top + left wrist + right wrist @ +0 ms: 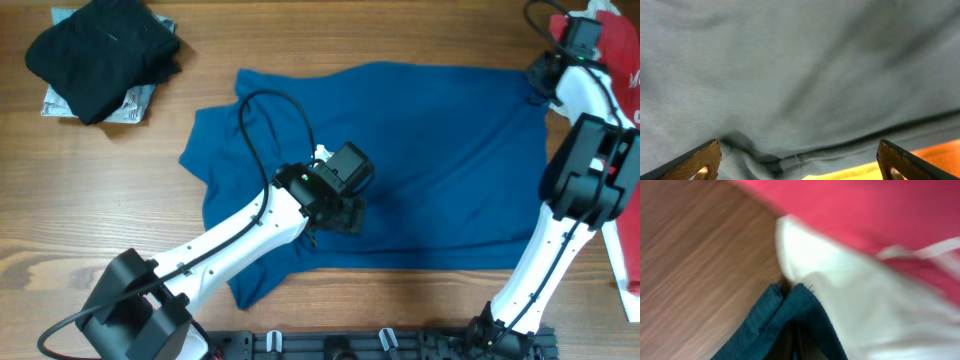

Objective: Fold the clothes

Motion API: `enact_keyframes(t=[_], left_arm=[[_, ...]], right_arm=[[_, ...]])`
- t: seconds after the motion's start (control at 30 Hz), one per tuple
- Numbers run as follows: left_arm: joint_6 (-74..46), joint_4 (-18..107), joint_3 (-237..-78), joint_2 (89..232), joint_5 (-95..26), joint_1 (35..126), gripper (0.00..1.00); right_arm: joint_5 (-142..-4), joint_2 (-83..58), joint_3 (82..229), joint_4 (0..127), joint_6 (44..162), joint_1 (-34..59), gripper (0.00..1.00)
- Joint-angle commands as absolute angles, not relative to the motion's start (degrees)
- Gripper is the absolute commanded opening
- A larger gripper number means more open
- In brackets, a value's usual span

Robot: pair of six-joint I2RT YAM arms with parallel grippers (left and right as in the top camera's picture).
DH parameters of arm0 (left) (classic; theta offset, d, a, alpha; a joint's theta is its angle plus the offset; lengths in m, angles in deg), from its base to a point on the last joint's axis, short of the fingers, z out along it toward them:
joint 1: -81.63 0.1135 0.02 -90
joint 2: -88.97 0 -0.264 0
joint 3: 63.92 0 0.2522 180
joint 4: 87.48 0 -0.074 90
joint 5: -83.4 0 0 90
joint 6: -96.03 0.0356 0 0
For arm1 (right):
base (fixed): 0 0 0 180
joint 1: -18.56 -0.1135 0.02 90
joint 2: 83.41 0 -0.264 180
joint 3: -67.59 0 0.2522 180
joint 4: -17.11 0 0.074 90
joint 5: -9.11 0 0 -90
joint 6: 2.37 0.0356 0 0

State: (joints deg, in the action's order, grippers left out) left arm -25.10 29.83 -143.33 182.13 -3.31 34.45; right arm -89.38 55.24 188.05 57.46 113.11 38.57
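- Overhead, the blue shirt [440, 170] lies spread across the middle of the worktop [100, 220], with its left side rumpled.
- The left tool [345, 215] sits low over the shirt near its lower hem. Its fingers [700, 160] are spread wide apart, released and holding nothing.
- The right tool [541, 78] is at the shirt's far right corner, clenched on blue cloth that bunches up into it.
- A black garment [100, 50] lies at the far left.
- A red-and-white garment [618, 50] lies just beside the right tool.
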Motion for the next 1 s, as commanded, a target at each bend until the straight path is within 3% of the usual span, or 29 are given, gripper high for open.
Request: enact_keyframes(t=[0.0, 0.07, 0.1, 0.13, 0.17, 0.2, 0.3, 0.4, 0.53, 0.67, 0.73, 0.8, 0.87, 0.93, 0.97], left_arm=[[-27.5, 30.4, -144.0, 181.4, 0.4, 36.0, 1.00], [-27.5, 30.4, -144.0, 181.4, 0.4, 37.8, 1.00], [-27.5, 30.4, -144.0, 181.4, 0.4, 38.8, 1.00], [-27.4, 30.7, -144.0, 181.4, 0.4, 39.6, 1.00], [-27.2, 31.5, -144.0, 181.4, 0.4, 41.0, 1.00], [-26.0, 32.5, -144.0, 181.4, 0.4, 42.9, 1.00], [-24.4, 33.7, -144.0, 181.7, 0.5, 49.2, 1.00], [-24.4, 30.5, -144.0, 182.1, -5.5, 57.9, 0.96], [-24.2, 29.5, -144.0, 182.1, -8.5, 65.8, 0.99], [-12.4, 34.3, -144.0, 185.3, -15.7, 72.5, 0.95], [-9.1, 36.3, -144.0, 187.9, -19.7, 73.6, 0.87], [-8.0, 38.0, -144.0, 190.9, -19.7, 73.5, 0.69], [-7.6, 39.4, -144.0, 192.9, -19.7, 73.5, 0.47], [-7.4, 41.1, -144.0, 195.1, -19.1, 73.6, 0.12], [-7.4, 41.5, -144.0, 195.9, -19.0, 73.6, 0.05]], right_arm=[[-92.4, 60.7, 189.9, 64.3, 109.9, 42.2, 0.04], [-90.6, 60.7, 196.5, 69.8, 109.9, 42.1, 0.09], [-88.3, 60.4, 200.3, 72.8, 109.6, 42.0, 0.18], [-85.9, 60.1, 203.8, 75.4, 109.2, 42.0, 0.31], [-82.7, 59.3, 207.6, 78.1, 108.7, 42.0, 0.59], [-79.7, 58.0, 211.5, 81.7, 108.8, 42.0, 0.70], [-74.0, 51.9, 216.7, 91.7, 110.7, 41.9, 0.71], [-68.8, 42.3, 216.7, 102.4, 110.5, 40.8, 0.63], [-62.4, 32.6, 216.7, 114.8, 106.7, 37.9, 0.65], [-61.7, 29.0, 214.8, 123.0, 99.3, 30.9, 0.64], [-61.7, 28.9, 213.1, 123.0, 99.7, 27.3, 0.58], [-61.7, 28.9, 212.5, 122.9, 100.5, 23.8, 0.43], [-61.9, 28.9, 212.5, 122.9, 101.5, 22.4, 0.37], [-62.9, 28.9, 212.5, 123.0, 101.2, 21.2, 0.36], [-63.5, 28.9, 212.5, 123.0, 101.2, 20.7, 0.36]])
